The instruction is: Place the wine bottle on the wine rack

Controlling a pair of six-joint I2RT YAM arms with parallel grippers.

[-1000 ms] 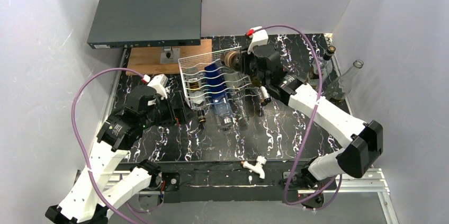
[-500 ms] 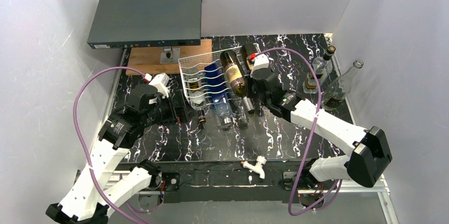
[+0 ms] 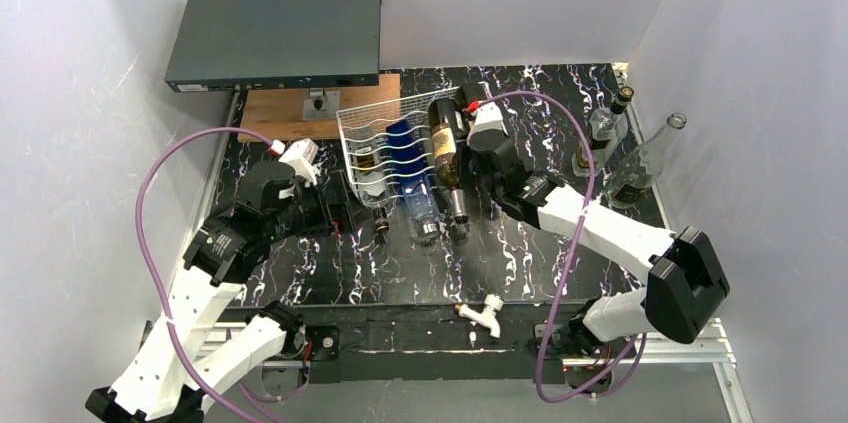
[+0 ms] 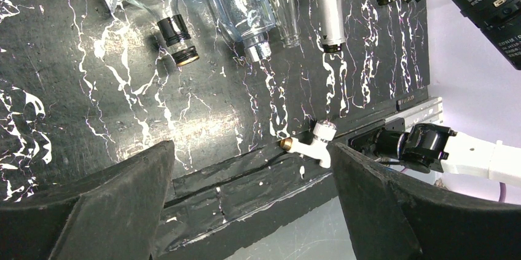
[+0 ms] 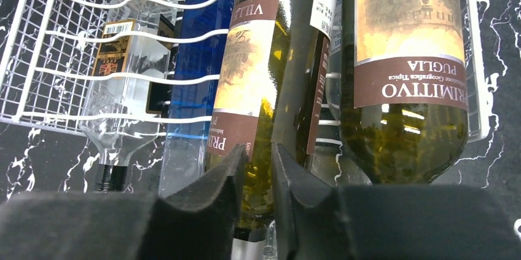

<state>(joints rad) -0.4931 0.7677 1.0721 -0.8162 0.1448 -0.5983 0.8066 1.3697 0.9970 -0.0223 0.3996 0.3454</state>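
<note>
The white wire wine rack (image 3: 365,123) lies mid-table and also shows in the right wrist view (image 5: 37,57). A dark wine bottle with a beige label (image 3: 443,143) lies on the rack's right side. Its foil neck sticks out toward the front (image 4: 329,8). My right gripper (image 3: 478,165) is just right of it. In the right wrist view my right gripper (image 5: 259,148) shows only a slim gap over that bottle's shoulder (image 5: 246,69), with nothing between the fingers. A second wine bottle (image 5: 408,57) lies to its right. My left gripper (image 4: 252,211) is open and empty, left of the rack.
A clear bottle (image 5: 123,88) and a blue bottle (image 5: 196,45) lie in the rack. A dark grey metal box (image 3: 275,33) and a wooden board (image 3: 290,113) are at the back left. Two bottles stand at the back right (image 3: 600,133). A white tap (image 3: 482,315) lies at the front edge.
The wine bottle went from tipped up at the rack's right end to lying along the rack, and its neck swung left. The right arm moved with it. The left arm stayed still.
</note>
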